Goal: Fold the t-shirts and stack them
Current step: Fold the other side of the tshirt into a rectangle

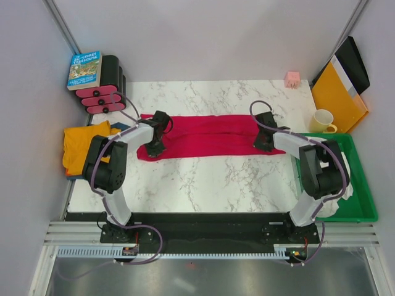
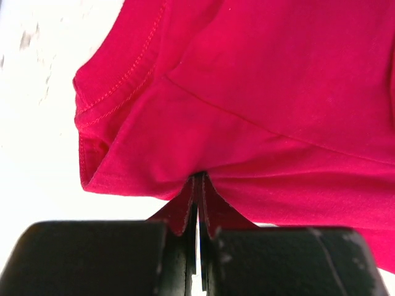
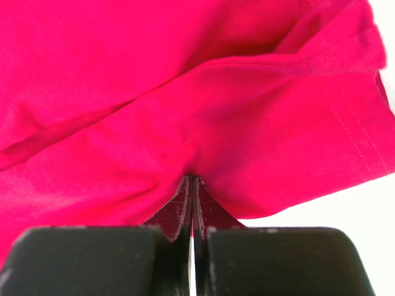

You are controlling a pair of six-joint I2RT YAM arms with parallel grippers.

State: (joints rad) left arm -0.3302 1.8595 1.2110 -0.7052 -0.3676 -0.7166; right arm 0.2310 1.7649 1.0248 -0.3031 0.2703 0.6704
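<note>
On the marble table (image 1: 203,179), both pairs of jaws are pressed together. The left gripper (image 2: 196,188) and right gripper (image 3: 192,185) each pinch the near edge of the red shirt (image 1: 203,135), which is spread across the middle. The orange shirt (image 1: 83,145) lies at the left; most folding and stacking likely remains.

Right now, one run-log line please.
red t-shirt: lying flat | left hand: shut on its left end | right hand: shut on its right end

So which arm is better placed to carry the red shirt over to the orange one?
Probably left: the left tool grips the red shirt at the end nearest the orange shirt.
</note>
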